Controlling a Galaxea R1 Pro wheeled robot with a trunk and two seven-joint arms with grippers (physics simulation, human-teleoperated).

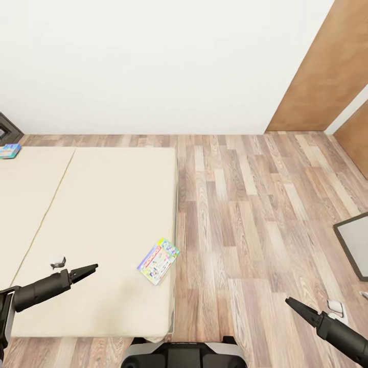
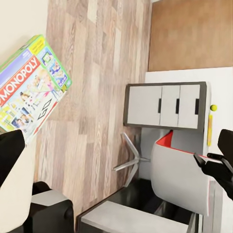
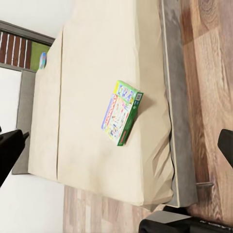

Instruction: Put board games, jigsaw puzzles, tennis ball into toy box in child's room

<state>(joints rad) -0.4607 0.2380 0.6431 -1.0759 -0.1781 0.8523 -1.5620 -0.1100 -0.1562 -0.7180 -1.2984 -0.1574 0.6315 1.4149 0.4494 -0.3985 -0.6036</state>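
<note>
Left gripper (image 1: 94,267) open, empty, over the bed (image 1: 102,214).
I stage it there; the Monopoly box (image 1: 158,260) lies at its 3 o'clock, near the edge. Right gripper (image 1: 289,301) open too.

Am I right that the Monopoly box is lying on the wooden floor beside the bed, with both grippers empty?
Not quite: the Monopoly box lies on the bed, near its edge, as the head view shows. The left gripper and the right gripper are indeed empty.

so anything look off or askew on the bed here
Mildly: the Monopoly box lies skewed at the bed's floor-side edge, near the overhang. A smaller blue box sits at the far corner. Nothing looks damaged or spilled.
</note>
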